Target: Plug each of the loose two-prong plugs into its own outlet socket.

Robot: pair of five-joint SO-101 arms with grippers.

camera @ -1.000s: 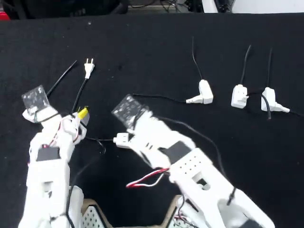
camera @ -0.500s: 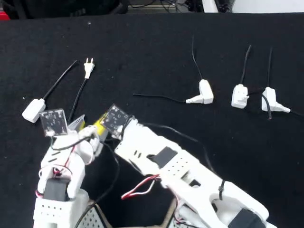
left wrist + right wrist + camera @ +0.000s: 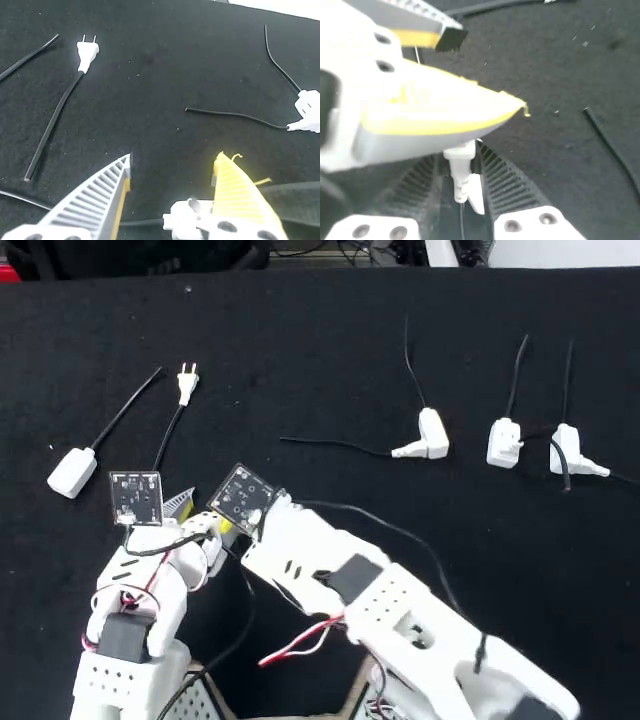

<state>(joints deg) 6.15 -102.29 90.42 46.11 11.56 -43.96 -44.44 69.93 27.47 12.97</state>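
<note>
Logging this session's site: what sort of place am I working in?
Probably a robotics lab test bench: a black cloth-covered table, a white left arm and right arm, and a cut-off two-prong plug and outlet sockets on short cable stubs.

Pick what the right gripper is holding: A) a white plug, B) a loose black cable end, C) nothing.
A: the right wrist view shows the right gripper shut on a white plug, pinched between its two ribbed sides.
</note>
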